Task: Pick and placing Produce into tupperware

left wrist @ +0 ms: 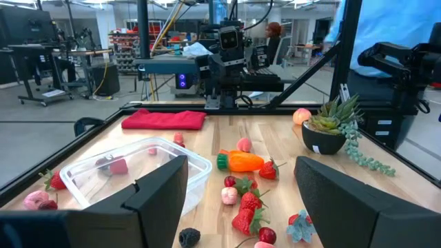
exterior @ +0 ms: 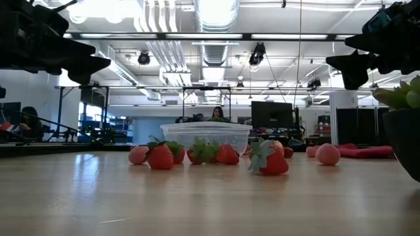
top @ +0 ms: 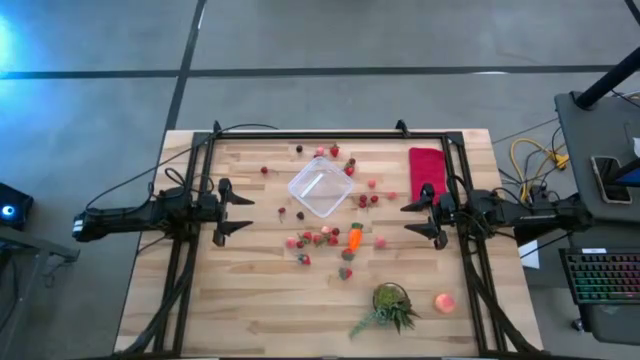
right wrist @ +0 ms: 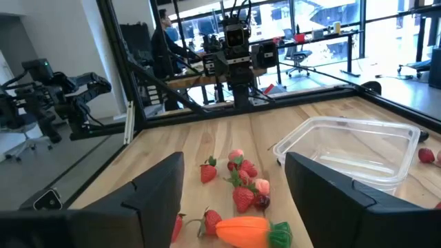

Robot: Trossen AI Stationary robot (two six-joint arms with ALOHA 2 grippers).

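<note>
The clear tupperware (top: 321, 187) is seen near the middle of the table (top: 200, 300), and it appears empty from above; whether the pink piece seen through its wall in the left wrist view lies inside or behind it cannot be told. The produce is scattered around it: small red berries toward the far edge, and a cluster of toy strawberries (top: 318, 239) with 1 orange carrot (top: 354, 238) on the near side of the container. A peach-like piece (top: 444, 302) is seen beside the potted green plant (top: 389, 305), and a magenta cloth (top: 426, 171) lies near the right arm.

Both arms are held above the table at opposite sides. The left gripper (top: 238, 213) is spread wide with nothing between its fingers, and the right gripper (top: 416, 220) is likewise parted and empty.

The pieces are judged to be light, hard and smooth, so they are likely to roll or squirt sideways under pressure. The carrot is best taken across its middle; a strawberry is best pinched across its widest part, below the leafy cap. The thin-walled container is likely to slide if bumped.
</note>
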